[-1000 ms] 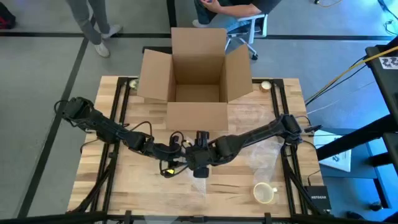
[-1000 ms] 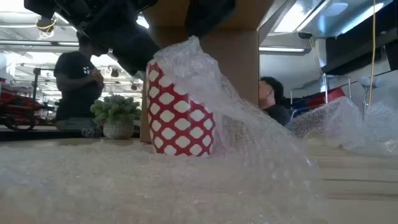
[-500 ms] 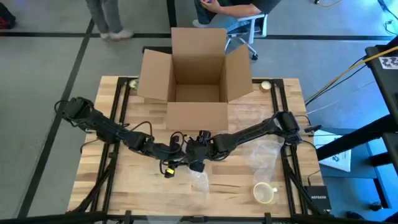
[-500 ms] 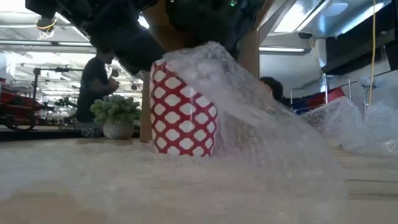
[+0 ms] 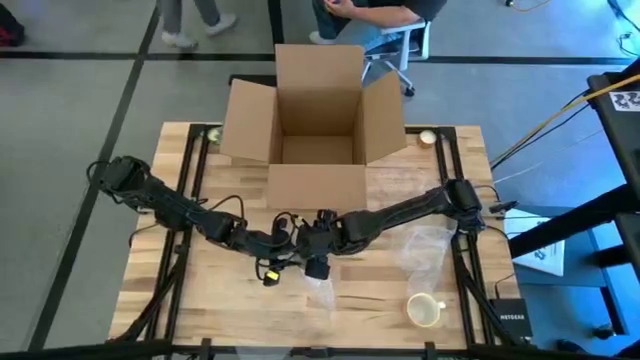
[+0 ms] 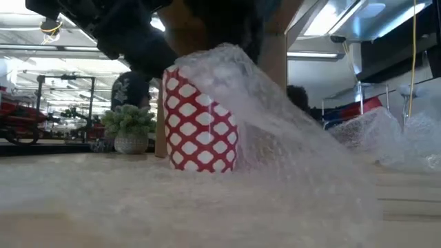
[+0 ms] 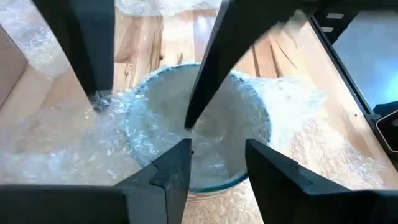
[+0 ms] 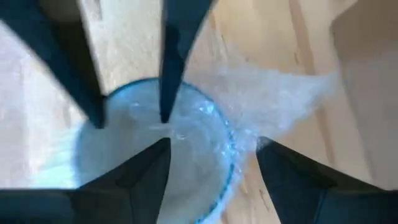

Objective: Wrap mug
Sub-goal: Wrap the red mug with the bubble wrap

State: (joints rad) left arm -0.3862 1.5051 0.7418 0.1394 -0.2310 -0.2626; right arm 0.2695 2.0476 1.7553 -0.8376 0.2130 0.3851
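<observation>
Since a second ago the right gripper (image 5: 316, 262) has slid in a bit toward the left one, and the clear bubble wrap sheet (image 6: 275, 131) that was sticking up in a peak over the mug now lies draped flatter across its top. The person walking past in the background has moved along too.

So where things sit: the red mug with the white lattice pattern (image 6: 200, 127) stands upright on the light wooden table (image 5: 225, 290), roughly mid-table, in front of the open brown cardboard box (image 5: 315, 120). Bubble wrap covers its mouth and runs down one side onto the tabletop. Both grippers hang right over it — the left gripper (image 5: 283, 248) just beside the right one, nearly touching.

From the wrist cameras you look straight down into the wrapped mug mouth. Both grippers have their fingers spread apart with the mug's mouth between them, not pinching anything that I can see.

Off to the side there's a second loose clump of bubble wrap (image 5: 425, 248) and a plain cream mug (image 5: 426, 310) near the table's front right corner — well apart from the action.
</observation>
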